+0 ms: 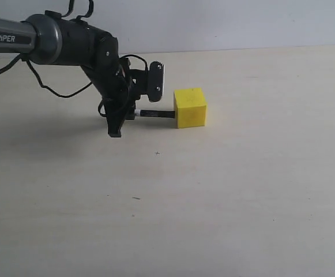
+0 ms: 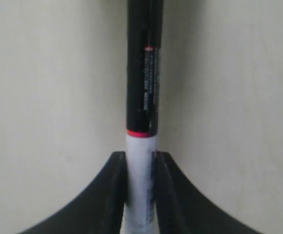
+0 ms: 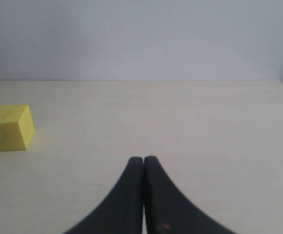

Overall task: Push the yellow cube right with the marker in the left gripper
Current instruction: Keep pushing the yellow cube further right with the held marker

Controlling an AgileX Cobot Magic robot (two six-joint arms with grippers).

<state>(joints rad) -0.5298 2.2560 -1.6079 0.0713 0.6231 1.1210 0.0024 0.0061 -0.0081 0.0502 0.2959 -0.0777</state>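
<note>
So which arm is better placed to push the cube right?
Left. The left gripper is shut on the marker, its tip at the left face of the yellow cube. The right gripper is shut, empty, off the cube.

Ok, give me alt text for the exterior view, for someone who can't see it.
The left hand holds a marker level just above the pale table, its black tip appearing to touch the side of a yellow cube to its right. The grey-and-black arm reaches in from the upper left.

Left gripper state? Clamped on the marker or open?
Shut on the marker: left wrist view shows fingers of the left gripper pressed against its white barrel on both sides, no gap.
</note>
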